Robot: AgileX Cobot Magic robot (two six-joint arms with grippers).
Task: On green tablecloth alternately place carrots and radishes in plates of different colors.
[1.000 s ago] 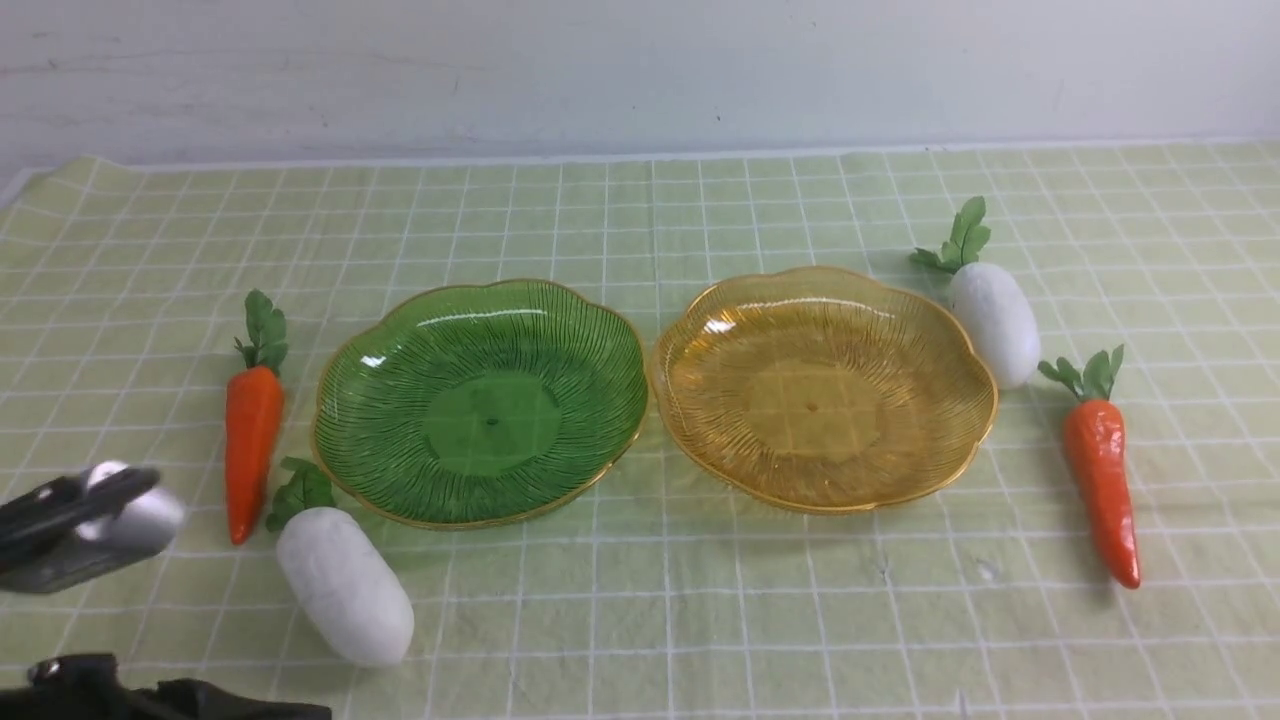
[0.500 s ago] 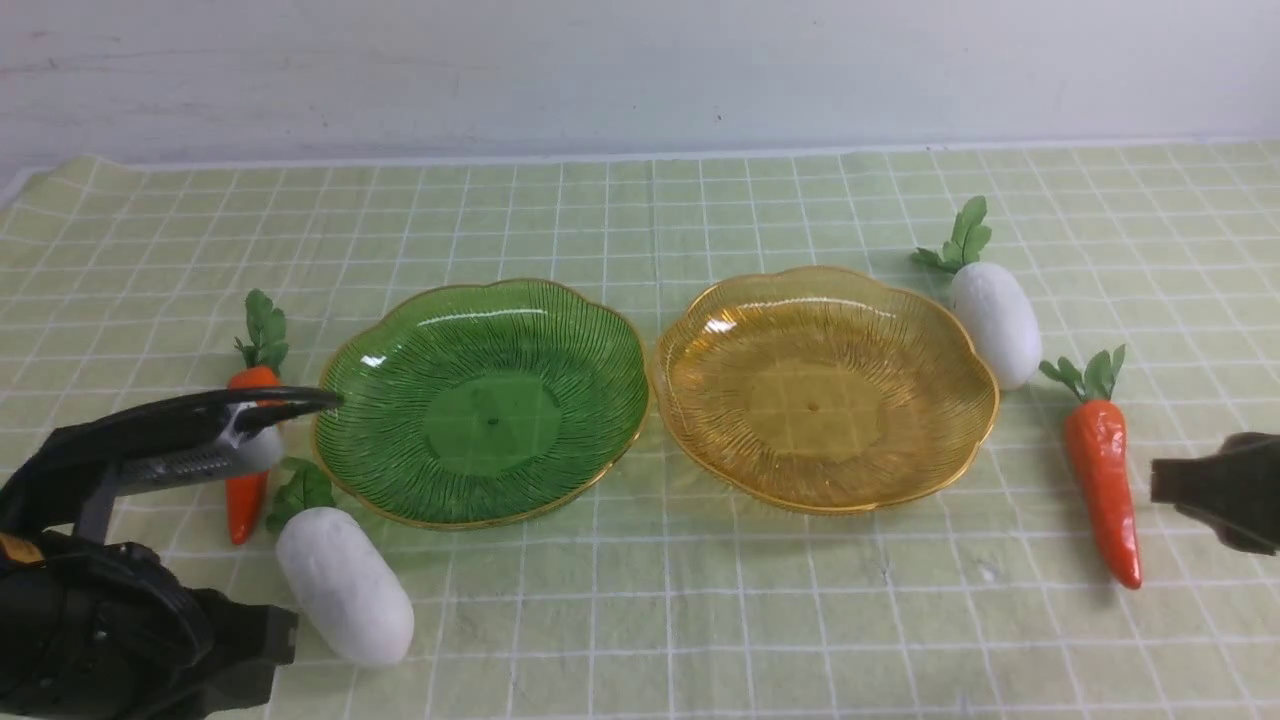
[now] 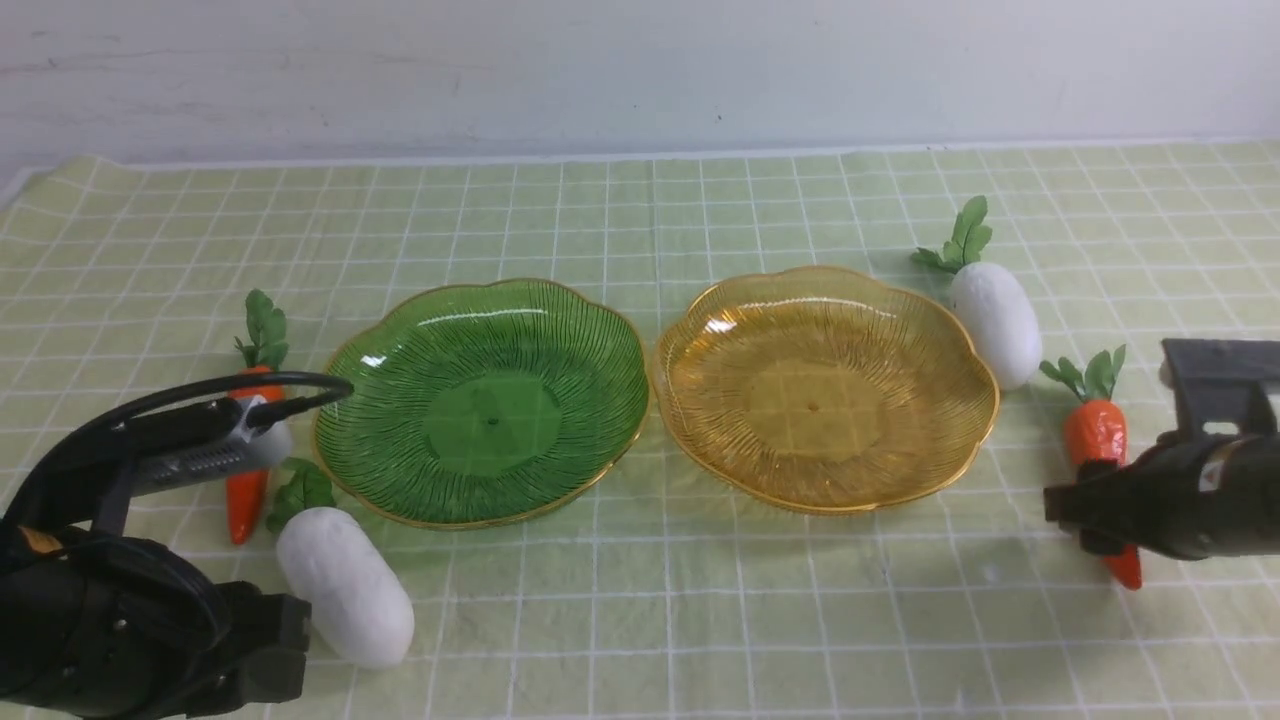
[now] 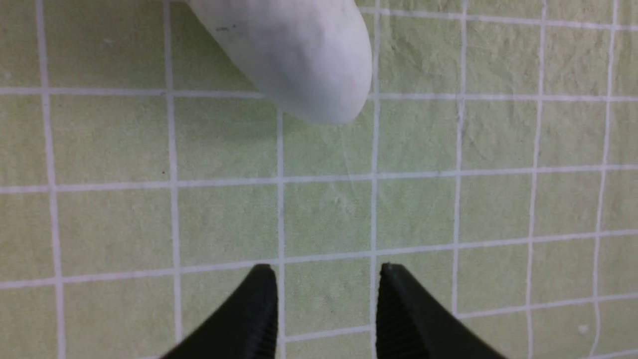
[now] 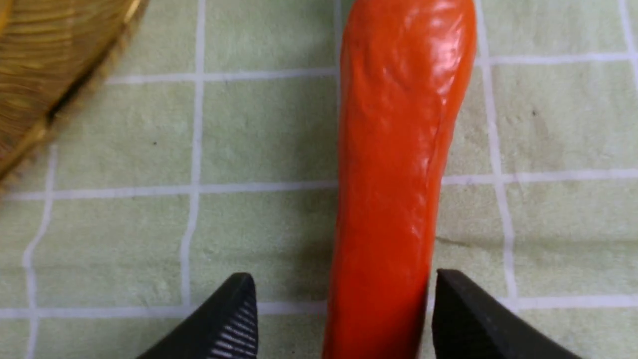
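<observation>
Left claw (image 4: 324,271), left wrist cam: jaws partway apart w/ nothing between them, just bare green tablecloth (image 4: 99,214) below. Rounded end of the near radish (image 4: 294,55) lies ahead of the tips, not touching.

Right wrist cam: right claw (image 5: 344,279) is spread wider and straddles the right carrot (image 5: 394,149), which lies flat on the cloth. One finger is right beside the carrot, the other has a clear gap, so not clamped afaict. Amber plate (image 5: 45,65) rim shows nearby.

Front cam: green plate (image 3: 480,410) and amber plate sit side by side mid-cloth, nearly touching. All four veg lie on the cloth outside them. Left carrot (image 3: 240,500) + near radish are just left of the green plate, w/ the left arm (image 3: 100,620) partly in front of the carrot. Far radish (image 3: 995,320) is right up against the amber plate's right rim. Right carrot lies just beyond, its middle hidden by the right arm (image 3: 1180,500).
</observation>
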